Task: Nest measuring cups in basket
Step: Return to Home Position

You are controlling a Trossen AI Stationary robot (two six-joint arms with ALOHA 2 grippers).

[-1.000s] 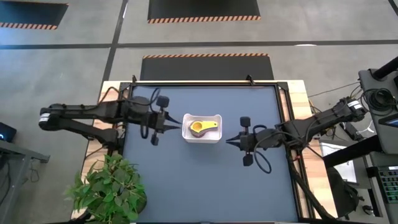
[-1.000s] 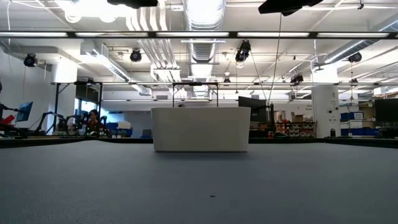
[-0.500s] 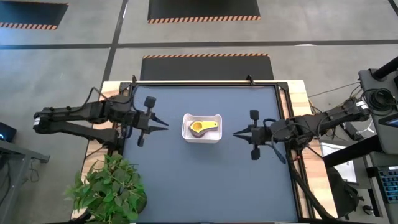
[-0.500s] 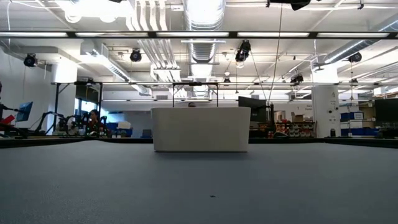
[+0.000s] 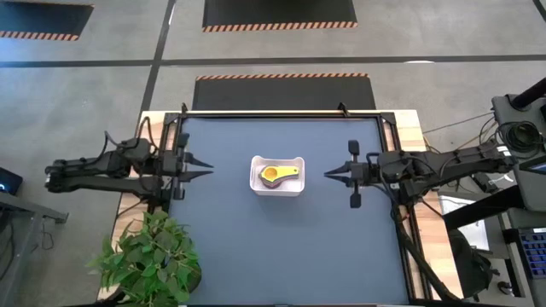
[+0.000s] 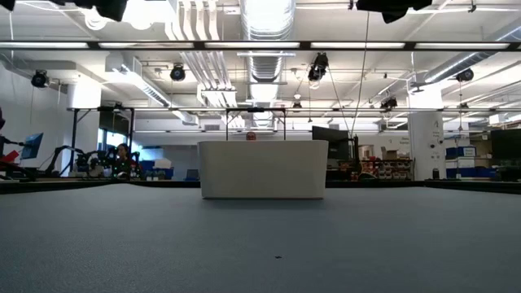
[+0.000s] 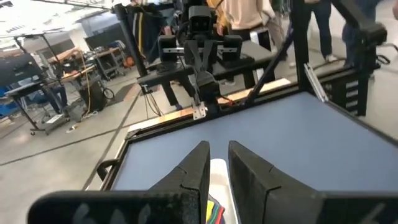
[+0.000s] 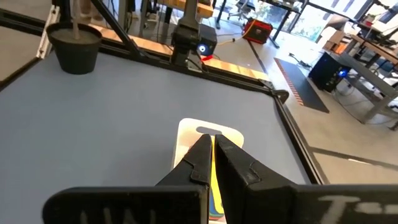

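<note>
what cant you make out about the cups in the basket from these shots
Low view: the basket shows only its near wall, which hides everything inside.
High view: only the yellow cup shows clearly; it covers most of whatever sits under it, so the count is unknown.
Left wrist view: the left end effector, off to the basket's side, blocks most of the inside.
Right wrist view: the right end effector, on the opposite side, does likewise.

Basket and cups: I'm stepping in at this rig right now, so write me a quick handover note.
Left pincer: shut, empty, over the table near its left edge, clear of the basket.
Right pincer: shut, empty, right of the basket, also clear.
Measuring cups: nested in the basket mid-table, yellow on top; the count below cannot be told.
Done: nesting and placing, as far as shown.
Left: likely only parking both arms.
</note>
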